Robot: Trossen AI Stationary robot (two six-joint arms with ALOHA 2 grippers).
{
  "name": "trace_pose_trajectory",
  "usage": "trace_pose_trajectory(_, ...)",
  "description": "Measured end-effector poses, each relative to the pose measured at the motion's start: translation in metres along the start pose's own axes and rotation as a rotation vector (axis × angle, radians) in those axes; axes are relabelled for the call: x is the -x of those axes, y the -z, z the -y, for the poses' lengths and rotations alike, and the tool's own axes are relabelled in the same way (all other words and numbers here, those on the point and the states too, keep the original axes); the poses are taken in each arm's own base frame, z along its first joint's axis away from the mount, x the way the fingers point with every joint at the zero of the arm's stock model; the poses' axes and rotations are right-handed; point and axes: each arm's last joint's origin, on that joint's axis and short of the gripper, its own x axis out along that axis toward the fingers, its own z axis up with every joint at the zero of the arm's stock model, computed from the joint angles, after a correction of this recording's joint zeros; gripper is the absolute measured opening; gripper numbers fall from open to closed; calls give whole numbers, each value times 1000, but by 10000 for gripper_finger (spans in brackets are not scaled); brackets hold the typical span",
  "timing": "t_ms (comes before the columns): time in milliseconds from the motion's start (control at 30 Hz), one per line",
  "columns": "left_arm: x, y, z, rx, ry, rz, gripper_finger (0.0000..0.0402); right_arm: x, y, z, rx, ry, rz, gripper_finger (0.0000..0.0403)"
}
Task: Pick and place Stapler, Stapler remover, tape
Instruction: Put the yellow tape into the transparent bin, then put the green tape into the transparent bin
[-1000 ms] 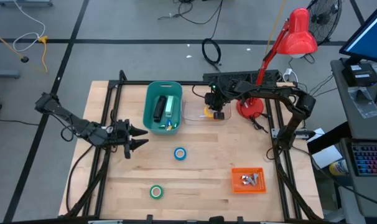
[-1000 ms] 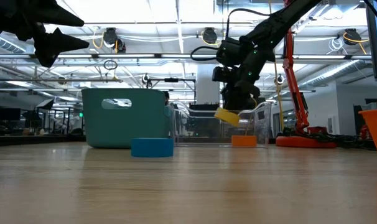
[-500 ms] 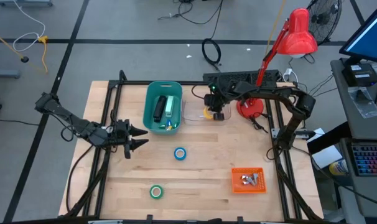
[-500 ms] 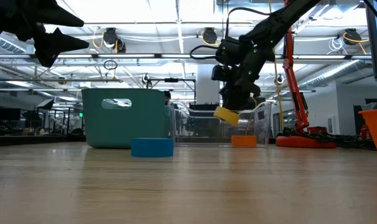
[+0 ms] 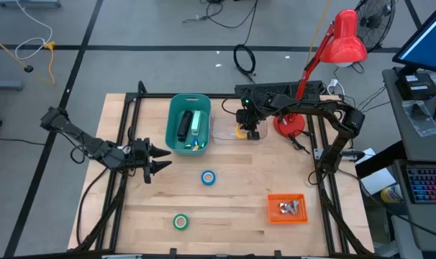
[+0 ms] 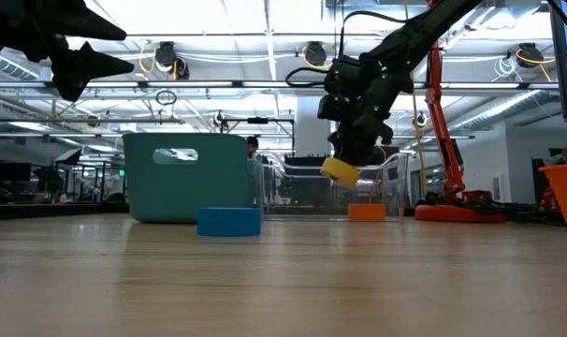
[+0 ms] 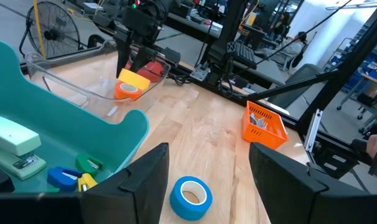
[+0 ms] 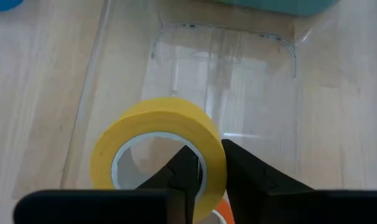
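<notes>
The yellow ring-shaped tape roll point(image 8: 160, 146) is hanging from the right claw point(image 8: 204, 168), whose two dark fingers are pinching the roll's wall, one inside the ring and one outside. In the low view the roll point(image 6: 340, 169) is hovering tilted above the clear plastic tray point(image 6: 396, 192), over an orange-red tape roll point(image 6: 367, 212) lying in it; the claw is covering that roll in the high view. The left claw point(image 5: 160, 160) is waiting, fingers spread, over the counter's point(image 5: 239, 187) left side beside the teal plastic bin point(image 5: 172, 119). A blue tape roll point(image 5: 208, 178) and a green tape roll point(image 5: 180, 222) are lying on the counter; the low view is cutting off the green one.
</notes>
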Motion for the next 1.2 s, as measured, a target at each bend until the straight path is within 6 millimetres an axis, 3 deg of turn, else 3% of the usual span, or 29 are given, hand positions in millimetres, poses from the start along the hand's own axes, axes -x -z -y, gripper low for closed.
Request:
trace_pose_trajectory(200,0,0,0,1,0,0,225,0,0,0,-2,0,-1,87)
trace_pose_trajectory(700,0,0,0,12,2,3,225,0,4,-2,-9,-21,-37,92)
trace_pose_trajectory(1000,0,0,0,16,3,2,225,0,5,-2,-14,-3,-63,138)
trace_pose_trajectory(1200,0,-1,1,20,5,6,225,4,4,-2,-15,26,-65,140)
